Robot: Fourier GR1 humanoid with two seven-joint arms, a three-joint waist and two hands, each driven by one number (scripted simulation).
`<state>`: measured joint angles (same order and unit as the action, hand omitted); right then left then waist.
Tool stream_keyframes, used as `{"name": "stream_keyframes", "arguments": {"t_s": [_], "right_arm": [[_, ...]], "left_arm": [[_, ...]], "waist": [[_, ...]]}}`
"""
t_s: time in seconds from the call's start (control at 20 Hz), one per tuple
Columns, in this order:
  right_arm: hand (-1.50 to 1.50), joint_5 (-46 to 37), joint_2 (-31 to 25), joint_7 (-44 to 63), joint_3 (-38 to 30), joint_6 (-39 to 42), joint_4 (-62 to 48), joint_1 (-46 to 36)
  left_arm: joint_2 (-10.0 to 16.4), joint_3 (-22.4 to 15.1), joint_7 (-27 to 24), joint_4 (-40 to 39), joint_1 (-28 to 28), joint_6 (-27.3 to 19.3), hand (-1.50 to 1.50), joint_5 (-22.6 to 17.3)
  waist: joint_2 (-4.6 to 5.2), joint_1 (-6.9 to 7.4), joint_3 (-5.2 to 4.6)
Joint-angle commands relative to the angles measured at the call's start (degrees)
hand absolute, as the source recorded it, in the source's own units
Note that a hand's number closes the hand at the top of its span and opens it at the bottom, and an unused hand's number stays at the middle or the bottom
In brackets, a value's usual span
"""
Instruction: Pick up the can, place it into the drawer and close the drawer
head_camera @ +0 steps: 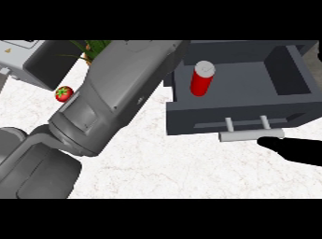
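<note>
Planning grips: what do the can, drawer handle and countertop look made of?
The can looks like metal: glossy red side, pale silvery top. The drawer handle seems metal, a pale grey matte bar on two posts. The countertop looks like marble or stone, white with faint reddish veins, possibly laminate.

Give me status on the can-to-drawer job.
Done: the can stands upright inside the open drawer. In hand: the right hand is beside the handle, holding nothing. Left: pushing the drawer shut.
</note>
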<state>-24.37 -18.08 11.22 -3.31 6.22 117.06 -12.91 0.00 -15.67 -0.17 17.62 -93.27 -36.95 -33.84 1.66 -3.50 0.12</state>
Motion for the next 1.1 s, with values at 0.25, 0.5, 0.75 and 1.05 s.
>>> {"name": "stream_keyframes", "arguments": {"t_s": [0.25, 0.5, 0.75, 1.05], "right_arm": [[-1.5, -16.7, 0.8, -4.2, 8.8, -5.4, -18.7, -9.6], [-1.5, -25.1, 1.9, -9.2, 11.8, -11.8, -31.1, -10.2], [-1.5, -28.8, 4.1, -12.8, 11.1, -18.4, -44.2, -15.7], [-1.5, -35.4, 9.9, -12.6, 11.3, -29.0, -60.4, -23.6]], "left_arm": [[0.0, -0.1, -1.2, -2.4, -1.3, 0.7, -1.5, 0.6], [0.0, 0.3, -0.3, -1.7, -1.5, 2.0, -1.5, 0.8], [2.8, 1.8, -0.4, 0.4, 1.3, 4.1, -1.5, 0.9], [4.0, 1.0, 1.7, 1.2, 1.4, 2.3, -1.5, 2.9]], "waist": [[-0.27, 2.67, -0.04], [-0.63, 3.15, -0.02], [-1.08, 4.46, -0.07], [-1.03, 5.41, -0.06]]}}
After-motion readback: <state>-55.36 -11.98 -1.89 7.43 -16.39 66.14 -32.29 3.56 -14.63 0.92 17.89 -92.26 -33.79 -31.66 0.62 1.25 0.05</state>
